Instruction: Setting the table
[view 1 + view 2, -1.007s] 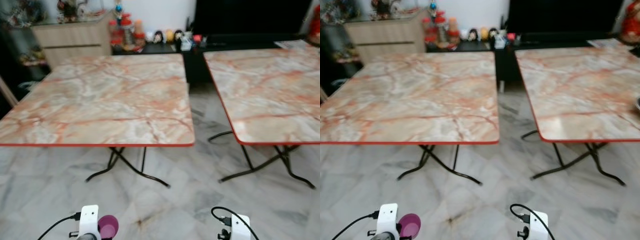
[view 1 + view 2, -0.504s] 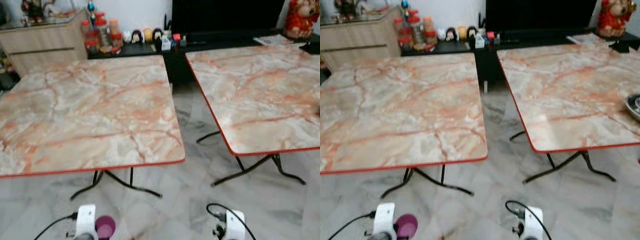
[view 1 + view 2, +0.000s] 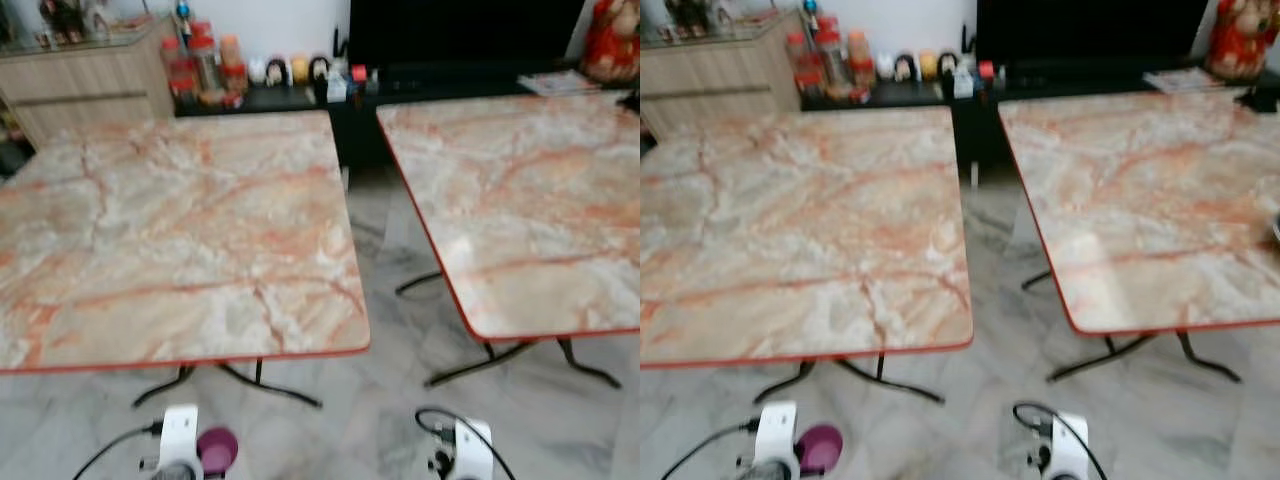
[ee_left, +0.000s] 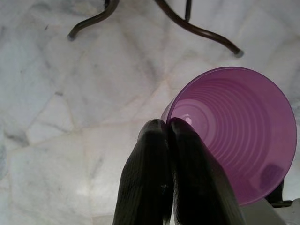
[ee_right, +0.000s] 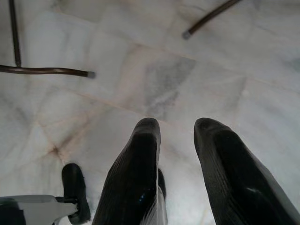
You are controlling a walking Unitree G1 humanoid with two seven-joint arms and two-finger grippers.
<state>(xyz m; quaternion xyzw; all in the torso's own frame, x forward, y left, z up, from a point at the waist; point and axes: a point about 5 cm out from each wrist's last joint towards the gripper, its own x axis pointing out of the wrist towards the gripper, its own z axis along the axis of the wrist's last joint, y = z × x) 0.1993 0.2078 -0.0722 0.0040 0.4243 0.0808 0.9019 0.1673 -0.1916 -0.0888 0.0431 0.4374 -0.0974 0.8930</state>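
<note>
Left end effector (image 4: 166, 129) is pinching the purple cup (image 4: 236, 133) by its rim only, right end effector (image 5: 176, 129) hangs open, so a wobbly walk to the tabletop (image 3: 190, 230) could probably shake it loose.

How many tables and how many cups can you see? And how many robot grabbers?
Marble tables: 2 (left, right)
Purple cup: 1
Grippers: 2 (left gripper, right gripper)
Total: 5

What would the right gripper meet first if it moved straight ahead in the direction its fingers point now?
Most likely the marble floor. The right gripper is open, holds nothing and points down at bare tiles between the black table legs; nothing seems to lie in between, though depth is hard to judge.
</note>
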